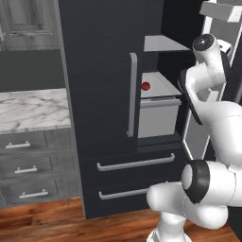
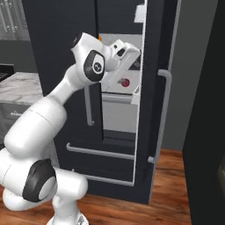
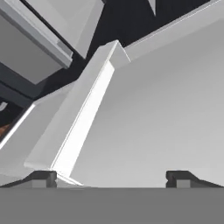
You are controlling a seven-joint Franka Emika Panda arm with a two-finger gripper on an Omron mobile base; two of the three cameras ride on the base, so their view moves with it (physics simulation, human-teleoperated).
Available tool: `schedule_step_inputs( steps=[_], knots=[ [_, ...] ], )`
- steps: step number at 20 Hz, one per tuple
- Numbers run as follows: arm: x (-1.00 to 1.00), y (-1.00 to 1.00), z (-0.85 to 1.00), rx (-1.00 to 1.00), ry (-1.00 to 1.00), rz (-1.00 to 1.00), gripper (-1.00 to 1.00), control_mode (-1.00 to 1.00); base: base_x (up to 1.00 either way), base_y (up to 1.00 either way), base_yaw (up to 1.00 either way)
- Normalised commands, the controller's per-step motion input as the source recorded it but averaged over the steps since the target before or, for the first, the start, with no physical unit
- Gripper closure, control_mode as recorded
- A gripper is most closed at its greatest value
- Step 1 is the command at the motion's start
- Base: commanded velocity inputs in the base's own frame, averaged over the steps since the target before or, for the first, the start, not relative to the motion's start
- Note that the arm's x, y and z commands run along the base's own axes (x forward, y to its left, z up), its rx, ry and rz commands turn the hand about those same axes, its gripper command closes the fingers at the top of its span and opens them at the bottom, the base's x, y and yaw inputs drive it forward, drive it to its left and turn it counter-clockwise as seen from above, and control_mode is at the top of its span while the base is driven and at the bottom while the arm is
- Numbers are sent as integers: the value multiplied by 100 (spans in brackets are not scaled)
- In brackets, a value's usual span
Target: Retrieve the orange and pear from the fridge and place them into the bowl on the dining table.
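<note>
Left base view: marble counter beside open fridge.

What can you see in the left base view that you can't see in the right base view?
Left base view: three grey cabinet drawers with little handles, under the marble counter.
Right base view: the outer side of the open fridge door, with its long grey handle.
Both: the black fridge, the small red ball on a shelf inside, the white arm reaching in, and the wooden floor.
</note>
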Motion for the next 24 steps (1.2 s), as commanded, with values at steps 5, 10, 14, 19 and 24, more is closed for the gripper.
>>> schedule_step_inputs(
  steps=[5, 10, 14, 19, 24],
  knots=[
    [22, -90, 0, 32, -2, 0, -100, -100, 0, 0, 0],
    [-16, -78, 14, 43, -5, 1, -100, -100, 0, 0, 0],
    [-60, 31, 28, 26, -18, 8, -100, -100, 0, 0, 0],
    [-36, 92, -9, 20, -41, 4, -100, -100, 0, 0, 0],
    [-31, 100, -38, 14, -38, 0, -100, -100, 0, 0, 0]
  ],
)
